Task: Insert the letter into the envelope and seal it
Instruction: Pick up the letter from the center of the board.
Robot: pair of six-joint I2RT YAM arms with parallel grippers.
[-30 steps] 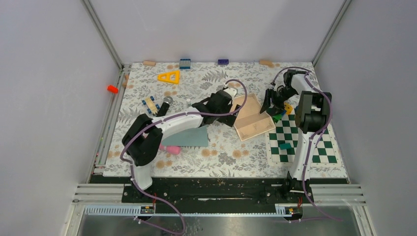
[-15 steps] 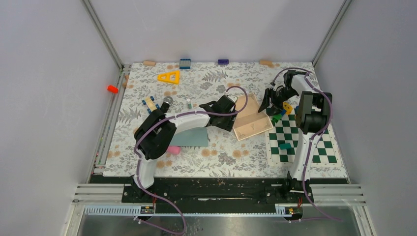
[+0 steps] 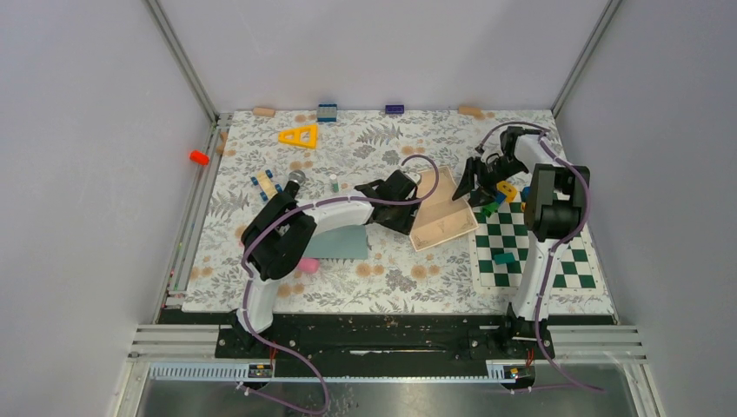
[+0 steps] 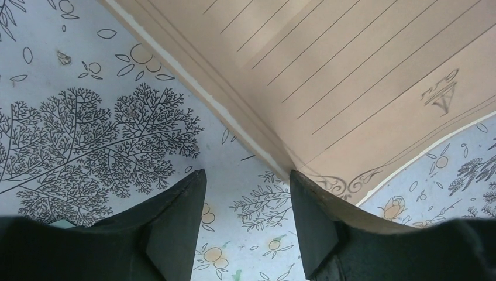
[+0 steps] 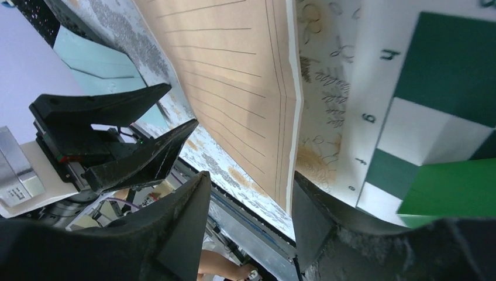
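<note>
Teal-grey paper, the envelope (image 3: 341,244), lies flat on the left part of the flowered bench (image 3: 382,271), half hidden under the left arm. It seems to be parked there so that it is ready once the letter arrives; nothing is inside it yet, as far as I can judge.

To its right, the left hand (image 3: 414,207) reaches to the near-left edge of the letter (image 3: 445,208), a tan lined sheet with a fold down the middle. In the left wrist view the fingers stand about half apart, with bare bench between them. The corner of the sheet comes down at the inner side of one finger (image 4: 316,216). I judge that the hand is placed to take this edge, but the jaws are not clamped on it, and I cannot tell if the paper rests on that finger or only passes beside it.

Farther right, the right hand (image 3: 474,184) hangs at the opposite edge of the letter, tilted toward it. Its fingers are also about half apart and hold nothing; the paper's edge runs toward the gap. Probably the two hands stand on both sides so the thin sheet does not slide when one tries to lift it.

At the far right lies a green and white checkered board (image 3: 532,254), just beside the letter.
</note>
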